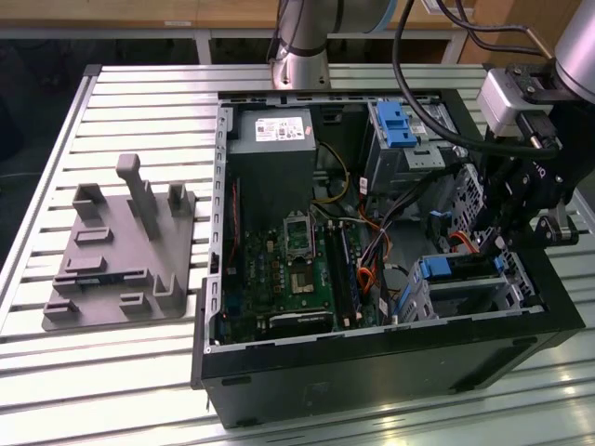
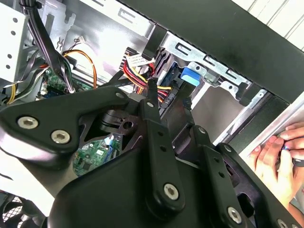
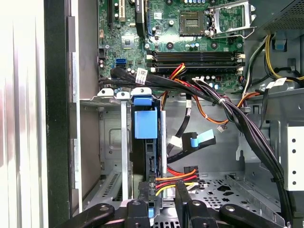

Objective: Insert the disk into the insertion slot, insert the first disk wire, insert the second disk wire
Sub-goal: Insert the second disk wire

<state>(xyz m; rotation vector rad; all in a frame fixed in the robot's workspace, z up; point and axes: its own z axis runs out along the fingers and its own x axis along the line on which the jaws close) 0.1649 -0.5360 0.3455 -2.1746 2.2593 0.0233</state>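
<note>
The disk (image 1: 462,270) sits in the insertion slot (image 1: 416,299), a grey cage at the case's near corner on the exterior view's right. The disk's blue carrier (image 3: 145,121) stands up out of the cage wall (image 3: 109,137). My gripper (image 1: 493,243) reaches down into the case right beside the disk. In both wrist views my gripper (image 3: 162,186) (image 2: 170,91) is part open around the plug of a red, yellow and black disk wire (image 3: 176,178), at the disk's edge. A second black wire with a blue tab (image 3: 198,141) lies loose beside the cage.
A taller grey bay with a blue latch (image 1: 394,123) stands at the case's back. Cable bundles (image 3: 228,111) cross above the cage. The motherboard (image 1: 297,269) and power supply (image 1: 271,130) are further in. A grey fixture (image 1: 121,251) lies on the table. A hand (image 2: 275,159) rests outside the case.
</note>
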